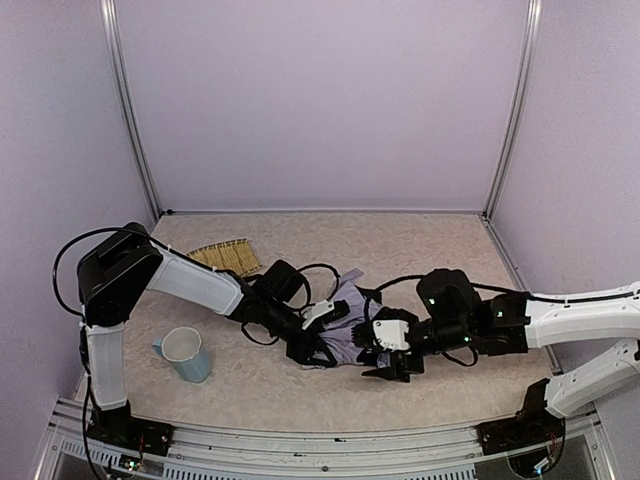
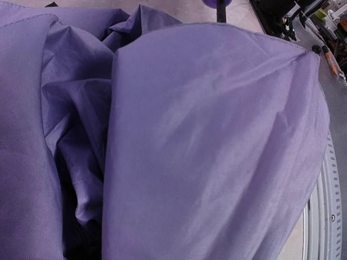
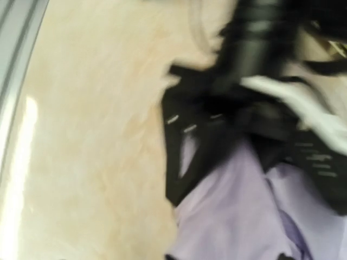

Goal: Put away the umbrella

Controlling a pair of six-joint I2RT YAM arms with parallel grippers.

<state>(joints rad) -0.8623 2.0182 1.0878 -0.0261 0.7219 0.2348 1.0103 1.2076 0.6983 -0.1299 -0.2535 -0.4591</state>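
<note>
The umbrella (image 1: 349, 318) lies crumpled in the middle of the table, pale lavender fabric with black lining at its edges. My left gripper (image 1: 312, 346) is pushed into its left side and looks shut on the bunched fabric. Lavender folds (image 2: 206, 141) fill the left wrist view and hide the fingers. My right gripper (image 1: 388, 371) sits just off the umbrella's near right edge, open and holding nothing. The blurred right wrist view shows lavender cloth (image 3: 233, 216) with a black edge, and the left arm (image 3: 255, 49) beyond it.
A light blue mug (image 1: 186, 354) stands near the front left. A woven bamboo mat (image 1: 228, 257) lies at the back left. A metal rail (image 1: 300, 440) runs along the near edge of the table.
</note>
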